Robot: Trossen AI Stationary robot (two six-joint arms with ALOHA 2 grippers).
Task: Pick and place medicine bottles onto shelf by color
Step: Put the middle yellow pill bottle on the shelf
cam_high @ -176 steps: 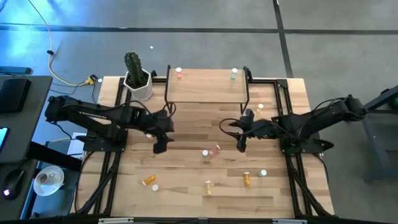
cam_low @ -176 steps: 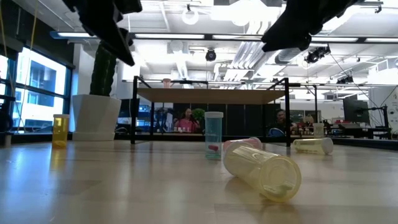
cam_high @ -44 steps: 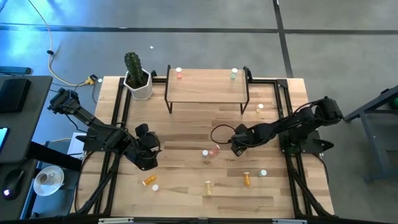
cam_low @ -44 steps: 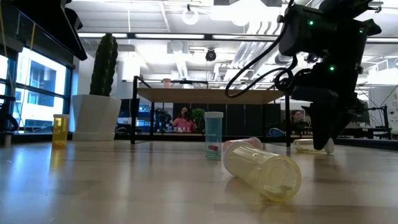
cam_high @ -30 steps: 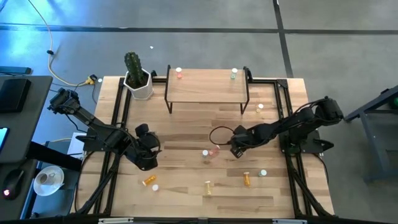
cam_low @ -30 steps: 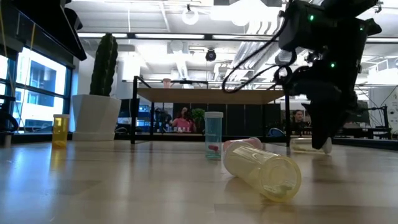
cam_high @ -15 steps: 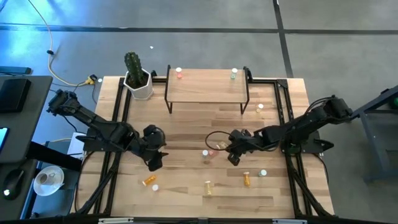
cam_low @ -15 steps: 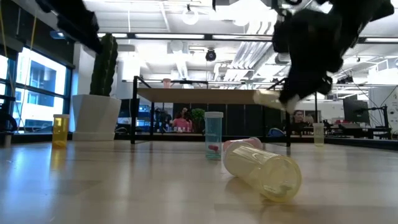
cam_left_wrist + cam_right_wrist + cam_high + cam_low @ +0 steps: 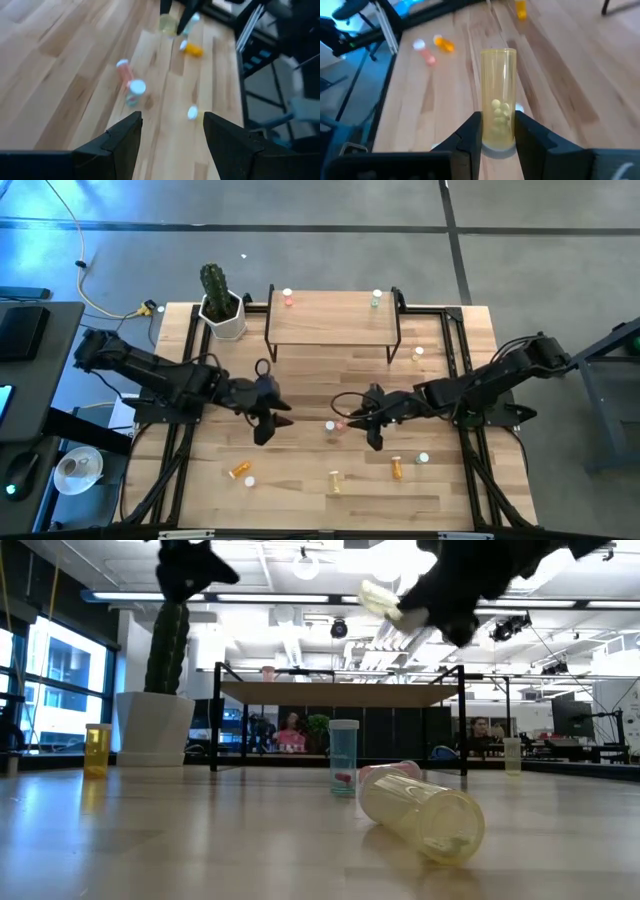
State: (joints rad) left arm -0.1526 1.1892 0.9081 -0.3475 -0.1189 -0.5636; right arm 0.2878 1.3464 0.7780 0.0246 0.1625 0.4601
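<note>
Your right gripper (image 9: 497,131) is clamped on a yellow bottle (image 9: 497,117): clear pale-yellow cylinder, small yellowish pills inside, cap end apparently between the fingers. It hangs above the table in front of the shelf (image 9: 332,317). Your left gripper (image 9: 270,420), also before the shelf, stands parted, empty.
</note>
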